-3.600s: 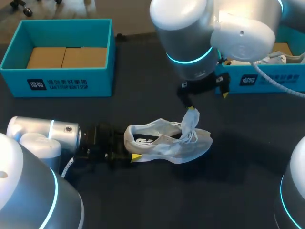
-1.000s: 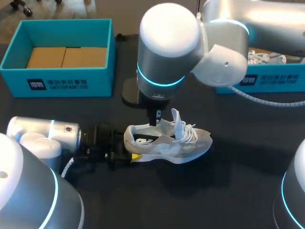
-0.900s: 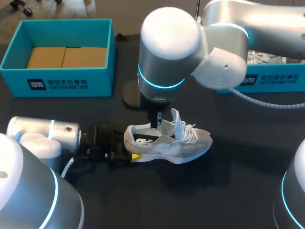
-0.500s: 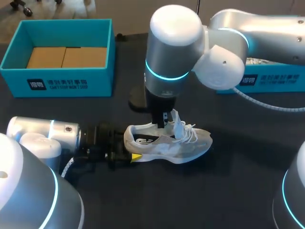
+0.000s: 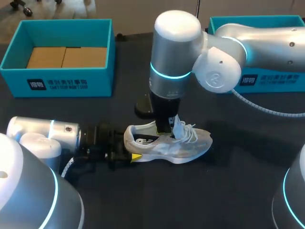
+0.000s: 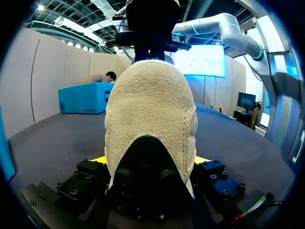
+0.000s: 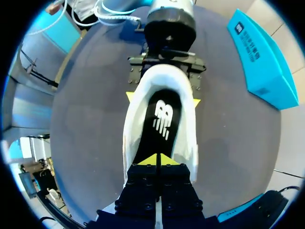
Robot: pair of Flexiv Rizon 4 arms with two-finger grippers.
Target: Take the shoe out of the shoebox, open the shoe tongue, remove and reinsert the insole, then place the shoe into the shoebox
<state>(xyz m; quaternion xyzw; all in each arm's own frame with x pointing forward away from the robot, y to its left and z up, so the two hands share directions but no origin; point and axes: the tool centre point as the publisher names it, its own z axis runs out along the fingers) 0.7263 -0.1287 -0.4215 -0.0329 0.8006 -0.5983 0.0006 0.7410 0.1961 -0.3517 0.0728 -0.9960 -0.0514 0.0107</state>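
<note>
The shoe (image 5: pixel 167 142) sits upright on the worktop (image 5: pixel 228 191), outside both boxes. Its long axis runs from the heel, clamped between the fingers of the left gripper (image 6: pixel 150 162), to the toe. The insole (image 7: pixel 159 121) lies in the opening, directly ahead of the right gripper (image 7: pixel 157 160), which is the nearer one. Its fingers are pressed together; contact with the insole cannot be confirmed. Compared with 3.6 s ago, the right gripper has left the raised tongue, moved over the collar and descended.

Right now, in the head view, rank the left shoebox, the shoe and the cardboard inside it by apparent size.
1. The left shoebox, largest.
2. The shoe.
3. The cardboard, but it sits farther from the camera, so its rank against the shoe is unsure.
</note>
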